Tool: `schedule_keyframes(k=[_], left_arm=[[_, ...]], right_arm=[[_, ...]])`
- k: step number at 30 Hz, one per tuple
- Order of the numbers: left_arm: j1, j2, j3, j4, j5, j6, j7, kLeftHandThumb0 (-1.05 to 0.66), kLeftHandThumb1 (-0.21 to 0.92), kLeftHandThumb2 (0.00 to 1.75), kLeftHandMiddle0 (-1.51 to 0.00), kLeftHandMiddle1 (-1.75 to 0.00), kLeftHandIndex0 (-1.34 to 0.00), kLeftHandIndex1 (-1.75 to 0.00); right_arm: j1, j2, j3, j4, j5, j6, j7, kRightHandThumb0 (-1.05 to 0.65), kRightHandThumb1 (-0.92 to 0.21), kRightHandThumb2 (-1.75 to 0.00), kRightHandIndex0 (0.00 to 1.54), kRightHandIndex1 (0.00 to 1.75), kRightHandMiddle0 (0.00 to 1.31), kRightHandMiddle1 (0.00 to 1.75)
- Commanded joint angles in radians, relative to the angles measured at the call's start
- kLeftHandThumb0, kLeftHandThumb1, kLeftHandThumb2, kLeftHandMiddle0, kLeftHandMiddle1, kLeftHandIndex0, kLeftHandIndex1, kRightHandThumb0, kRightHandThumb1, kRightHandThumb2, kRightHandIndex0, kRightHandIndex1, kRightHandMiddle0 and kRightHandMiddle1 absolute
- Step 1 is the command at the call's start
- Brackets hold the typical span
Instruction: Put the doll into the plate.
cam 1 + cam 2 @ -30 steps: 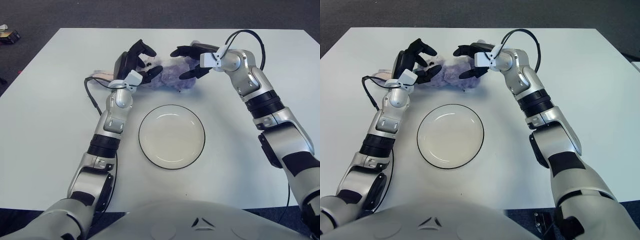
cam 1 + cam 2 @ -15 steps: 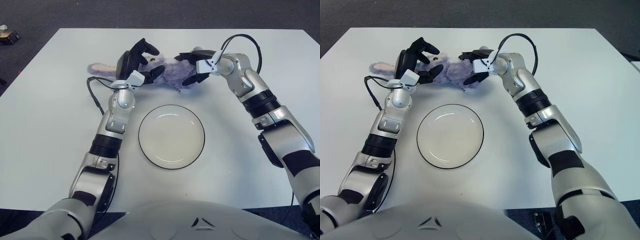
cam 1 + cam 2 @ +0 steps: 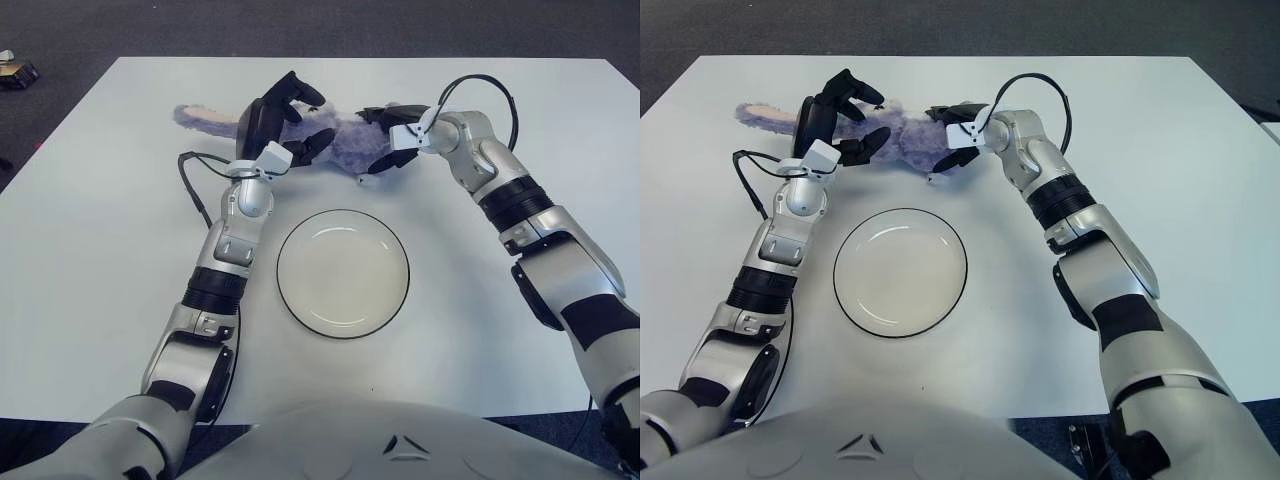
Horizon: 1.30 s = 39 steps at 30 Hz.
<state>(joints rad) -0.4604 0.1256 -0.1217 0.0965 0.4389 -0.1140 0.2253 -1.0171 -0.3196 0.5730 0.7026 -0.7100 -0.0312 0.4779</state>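
Note:
A purple plush doll [image 3: 345,142] lies stretched along the far part of the white table, its long limb [image 3: 200,117] reaching out to the left. My left hand [image 3: 292,122] grips the doll's left part, one black finger above it and others below. My right hand [image 3: 382,140] is open around its right end from the other side. The white plate [image 3: 343,275] with a dark rim sits nearer to me, just below the doll and between my two forearms, with nothing in it.
The white table [image 3: 100,250] has its edges at the far side, left and right. Dark carpet lies beyond it. A small object [image 3: 15,70] sits on the floor at far left. A black cable [image 3: 190,190] loops beside my left forearm.
Both hands have shifted a little, the right one downward, with the doll between them. The doll still lies in a long shape, its limb on the left now shifted toward the far side.

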Motion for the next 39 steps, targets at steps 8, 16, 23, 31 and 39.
schedule_keyframes(k=[8, 16, 23, 31, 39], left_arm=[[0.002, -0.006, -0.001, -0.02, 0.004, -0.01, 0.007, -0.01, 0.54, 0.77, -0.66, -1.5, -0.66, -1.13], [0.004, -0.011, -0.002, -0.024, 0.005, -0.014, 0.013, -0.01, 0.53, 0.77, -0.67, -1.5, -0.66, -1.13], [0.006, -0.014, -0.001, -0.018, 0.004, -0.023, 0.019, -0.01, 0.53, 0.78, -0.67, -1.51, -0.67, -1.12], [0.009, -0.016, 0.004, -0.015, -0.001, -0.032, 0.023, -0.01, 0.53, 0.78, -0.66, -1.51, -0.67, -1.12], [0.013, -0.019, 0.008, -0.019, -0.008, -0.029, 0.022, -0.01, 0.52, 0.8, -0.66, -1.53, -0.67, -1.13]], right_arm=[[-0.002, 0.051, 0.08, 0.156, -0.104, 0.066, -0.122, -0.97, -0.92, -0.37, 0.06, 0.01, 0.05, 0.06], [-0.012, 0.072, 0.149, 0.209, -0.2, 0.147, -0.202, -0.94, -0.92, -0.41, 0.09, 0.01, 0.08, 0.06], [-0.006, 0.087, 0.197, 0.27, -0.255, 0.168, -0.301, -0.93, -0.92, -0.42, 0.13, 0.01, 0.16, 0.08], [-0.007, 0.094, 0.222, 0.326, -0.275, 0.151, -0.423, -0.87, -0.92, -0.4, 0.36, 0.05, 0.39, 0.12], [0.017, 0.097, 0.231, 0.372, -0.281, 0.128, -0.659, -0.64, -0.92, -0.32, 0.58, 0.09, 0.52, 0.17]])
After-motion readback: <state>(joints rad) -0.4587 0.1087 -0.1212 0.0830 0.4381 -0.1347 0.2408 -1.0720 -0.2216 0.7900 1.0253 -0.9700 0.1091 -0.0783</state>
